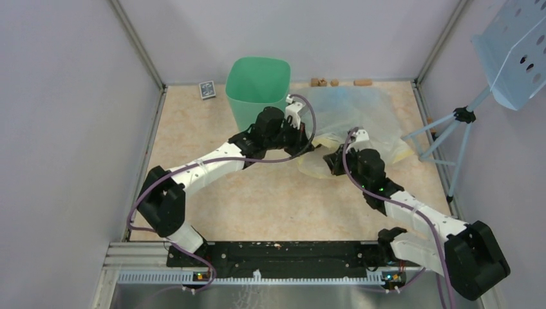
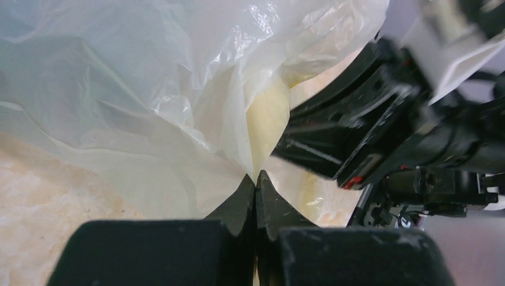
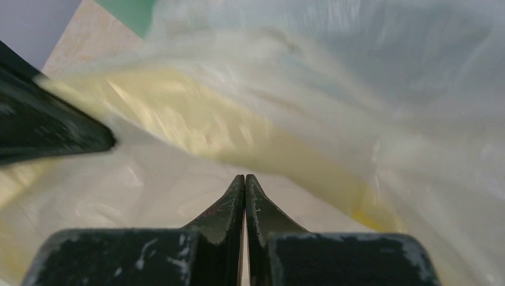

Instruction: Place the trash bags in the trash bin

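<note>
Trash bin (image 1: pixel 257 84): mint-green, rigid, upright, mouth open, at the far side of the surface (image 1: pixel 270 206). Black trash bag: not seen in any view; whether hidden beneath other film, cannot tell. Translucent bags (image 1: pixel 360 109): clear and yellowish film, crumpled in a loose heap just right of the bin. Left gripper (image 2: pixel 256 185): fingertips pressed together, pinching a gathered fold of that film at the heap's near-left edge. Right gripper (image 3: pixel 245 182): tips closed tight against each other above the film; any catch not discernible, view blurred. Handling, judged for bags of this kind: very light, limp, slick, shapeless, apt to balloon or tear. Best taken at a bunched fold or mouth hem, never a flat single layer.
</note>
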